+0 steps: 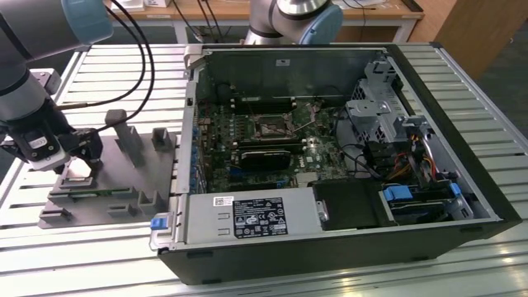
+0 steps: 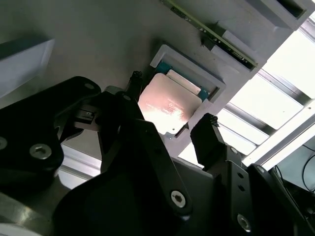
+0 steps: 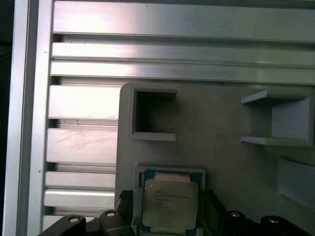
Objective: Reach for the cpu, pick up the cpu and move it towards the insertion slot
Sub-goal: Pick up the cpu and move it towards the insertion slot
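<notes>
1 cpu flat, top upward, claw astride

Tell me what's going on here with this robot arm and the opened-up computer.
The arm's end effector is low over the grey fixture tray, with its fingers open on either side of the cpu. The cpu lies flat in its recess in the tray, not yet gripped or lifted. The insertion slot is on the motherboard inside the open computer case, to the exterior view's right of the tray.
</notes>
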Robot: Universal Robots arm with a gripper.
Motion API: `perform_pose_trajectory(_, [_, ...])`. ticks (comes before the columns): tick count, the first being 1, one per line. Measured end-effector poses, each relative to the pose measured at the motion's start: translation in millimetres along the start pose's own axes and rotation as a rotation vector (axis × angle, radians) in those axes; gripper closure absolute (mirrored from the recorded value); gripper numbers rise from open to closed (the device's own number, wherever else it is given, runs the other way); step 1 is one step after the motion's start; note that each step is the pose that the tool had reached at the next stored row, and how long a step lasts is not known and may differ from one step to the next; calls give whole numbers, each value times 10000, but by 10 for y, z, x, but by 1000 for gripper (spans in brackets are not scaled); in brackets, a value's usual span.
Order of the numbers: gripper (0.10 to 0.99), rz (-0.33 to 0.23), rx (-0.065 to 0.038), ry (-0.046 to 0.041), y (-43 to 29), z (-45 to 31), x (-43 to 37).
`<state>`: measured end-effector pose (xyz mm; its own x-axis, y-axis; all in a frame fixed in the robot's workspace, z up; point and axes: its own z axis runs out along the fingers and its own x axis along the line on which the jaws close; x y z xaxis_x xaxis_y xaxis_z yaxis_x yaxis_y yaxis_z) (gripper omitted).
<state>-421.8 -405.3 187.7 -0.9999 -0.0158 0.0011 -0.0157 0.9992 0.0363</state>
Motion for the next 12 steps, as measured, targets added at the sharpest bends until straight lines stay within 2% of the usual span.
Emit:
perform_pose_trajectory(8, [408,0,2,2,-2,44,1])
perform_pose_trajectory(9, [424,0,0,2,-2,44,0])
perform_pose_trajectory(10, [486,1,-10,1,-2,44,0])
perform_pose_trajectory(11, [486,1,-14,1,-2,41,1])
perform_pose_trajectory(12, [541,1,-18,-3,-1,37,0])
